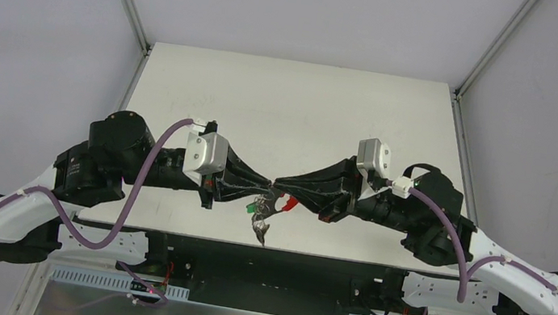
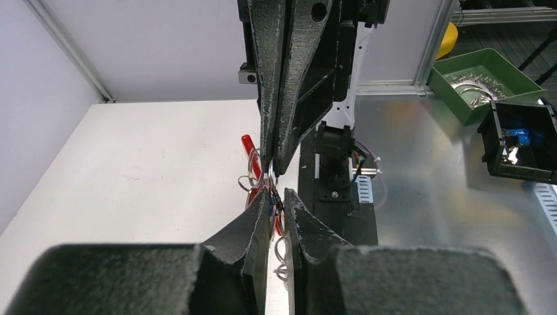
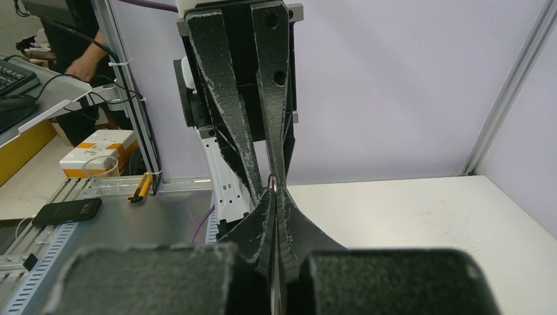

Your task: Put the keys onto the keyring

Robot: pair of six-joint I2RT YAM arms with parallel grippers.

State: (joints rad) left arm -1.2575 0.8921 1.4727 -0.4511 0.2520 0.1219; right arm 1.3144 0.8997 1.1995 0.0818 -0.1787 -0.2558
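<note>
My two grippers meet tip to tip over the near edge of the white table [image 1: 290,110]. The right gripper [image 1: 279,183] [image 3: 274,191] is shut on a silver ring [image 3: 270,178] of the keyring [image 1: 268,213]. The bunch hangs below the tips, with its red clip [image 1: 288,203] [image 2: 248,149] and grey piece [image 1: 262,233]. In the left wrist view, the left gripper [image 1: 266,182] [image 2: 281,197] has its jaws drawn in on the bunch. Ring wires and a small blue key head [image 2: 271,209] sit between its tips, and a slim gap shows lower down. More rings [image 2: 281,252] dangle below. Other keys are hidden.
On the metal bench beyond the table stand a green bin [image 2: 483,82] with metal rings and a black bin [image 2: 522,141] with blue items. A phone [image 3: 59,211], a box [image 3: 98,151] and a yellow tool [image 3: 139,188] lie on the bench's other side.
</note>
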